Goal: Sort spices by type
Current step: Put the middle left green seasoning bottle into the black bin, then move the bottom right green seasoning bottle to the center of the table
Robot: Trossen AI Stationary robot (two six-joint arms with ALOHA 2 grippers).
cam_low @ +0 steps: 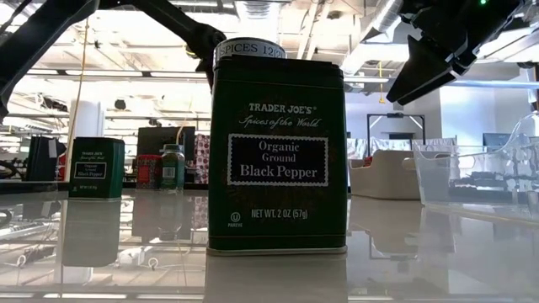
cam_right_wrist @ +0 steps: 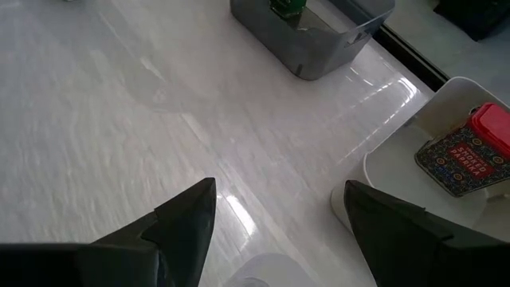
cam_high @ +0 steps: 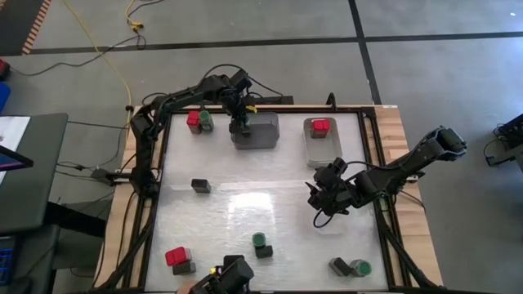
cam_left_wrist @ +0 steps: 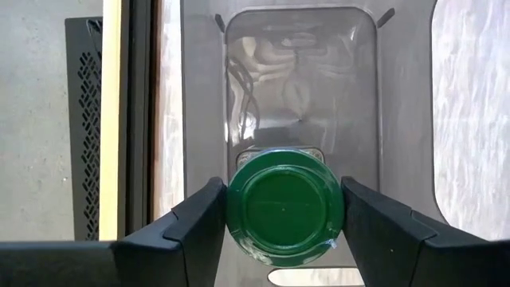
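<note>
Two arms: my left gripper (cam_high: 240,124) hangs over the grey tray (cam_high: 265,135) at the far middle of the table, fingers (cam_left_wrist: 191,223) clamped on a green-lidded jar (cam_left_wrist: 285,204); my right gripper (cam_high: 320,197) hovers right of centre, jaws apart on nothing.
Risk, early release: I judge that if I let go while the jar is above the tray floor, it may land tilted, tip and roll against the wall.
Risk, rim: the jar hangs close to the tray's left wall; a descent off line could catch that rim.
Risk, grip: the pads meet the round lid at its two sides only, so a jolt could twist it.
Grey tray: I see no other spice on its bare floor in my left wrist view.
White tray (cam_high: 324,148): far right, holds one red-topped box (cam_high: 320,126), standing upright.
Loose, far left: a red-topped box (cam_high: 194,119) touching a green-lidded jar (cam_high: 206,122).
Loose, middle left: one dark tin (cam_high: 200,185).
Loose, near side: a red-topped box (cam_high: 176,257) on or against a dark tin, I cannot tell which; a jar with a tin (cam_high: 261,243); a tin beside a jar (cam_high: 360,267) near right.
</note>
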